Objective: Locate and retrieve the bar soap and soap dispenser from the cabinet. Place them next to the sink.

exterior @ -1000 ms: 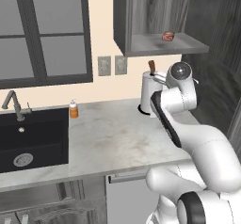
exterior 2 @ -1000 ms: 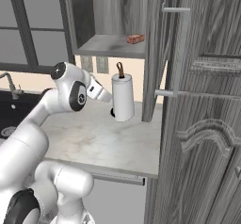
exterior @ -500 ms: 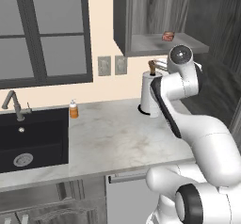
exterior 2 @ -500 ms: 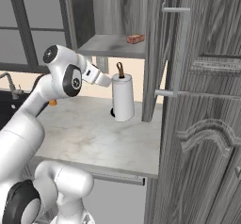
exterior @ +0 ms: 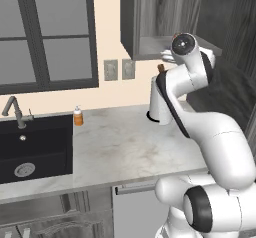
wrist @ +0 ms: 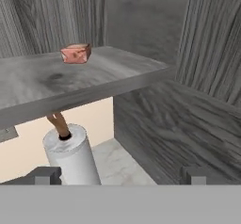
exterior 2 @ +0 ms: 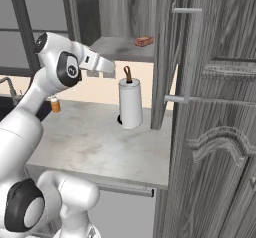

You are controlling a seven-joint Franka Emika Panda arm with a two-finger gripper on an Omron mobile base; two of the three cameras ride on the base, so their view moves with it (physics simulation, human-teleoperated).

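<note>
Pincer [wrist: 120, 176] raised to the level of the cabinet shelf [wrist: 94, 84], jaws spread to full width and empty; the two dark fingertips [wrist: 44, 175] stand well apart at the bottom of the hand view. In the right base view the pincer [exterior 2: 111, 68] sits at the shelf's front edge, pointing toward the cabinet [exterior 2: 120, 12].

Ahead of the pincer and slightly above it, the bar soap [wrist: 76, 53] lies flat on the shelf, apart from the fingers; it also appears in the right base view [exterior 2: 143, 41]. Directly below and in front of the pincer stands the paper-towel roll [wrist: 73, 157], upright on the counter [exterior: 130, 147], with a brown strap loop on top. Beyond the pincer to its side hangs the open cabinet door [exterior 2: 215, 107].

Well away from the pincer, low on the counter, the soap dispenser [exterior: 78, 116] stands upright just beside the sink [exterior: 35, 147]. The faucet [exterior: 15, 113] rises behind the basin.
</note>
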